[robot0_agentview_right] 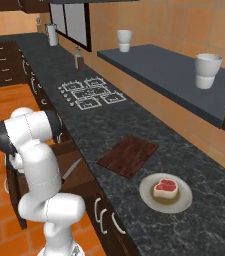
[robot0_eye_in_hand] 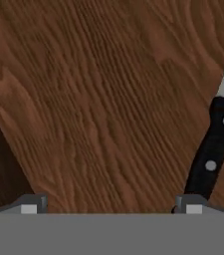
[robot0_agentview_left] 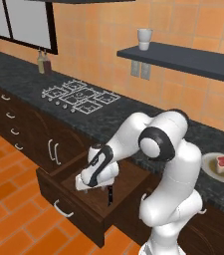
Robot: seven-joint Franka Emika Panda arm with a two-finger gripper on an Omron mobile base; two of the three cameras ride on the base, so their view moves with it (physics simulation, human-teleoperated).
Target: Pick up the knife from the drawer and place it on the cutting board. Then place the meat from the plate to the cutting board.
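The drawer (robot0_agentview_left: 68, 196) stands pulled open below the counter, and my gripper (robot0_agentview_left: 96, 188) reaches down into it. In the hand view my gripper (robot0_eye_in_hand: 111, 206) is open over the drawer's wooden floor (robot0_eye_in_hand: 98, 99). The knife (robot0_eye_in_hand: 212, 149) lies on that floor, its black handle right by the right-hand fingertip (robot0_eye_in_hand: 190, 205) and nothing between the fingers. The knife (robot0_agentview_left: 110, 194) also shows beside the hand, and its blade (robot0_agentview_right: 71, 169) peeks out past the arm. The cutting board (robot0_agentview_right: 128, 155) lies bare on the counter. Next to it, the plate (robot0_agentview_right: 181, 202) holds the meat (robot0_agentview_right: 165, 186).
A stove top (robot0_agentview_left: 81, 96) is set in the dark counter (robot0_agentview_left: 113, 119) to the left. A wall shelf (robot0_agentview_right: 164, 75) carries white cups (robot0_agentview_right: 124, 40). A bottle (robot0_agentview_left: 44, 62) stands near the window. Closed cabinet doors (robot0_agentview_left: 54, 149) flank the drawer; orange tile floor (robot0_agentview_left: 14, 219) lies below.
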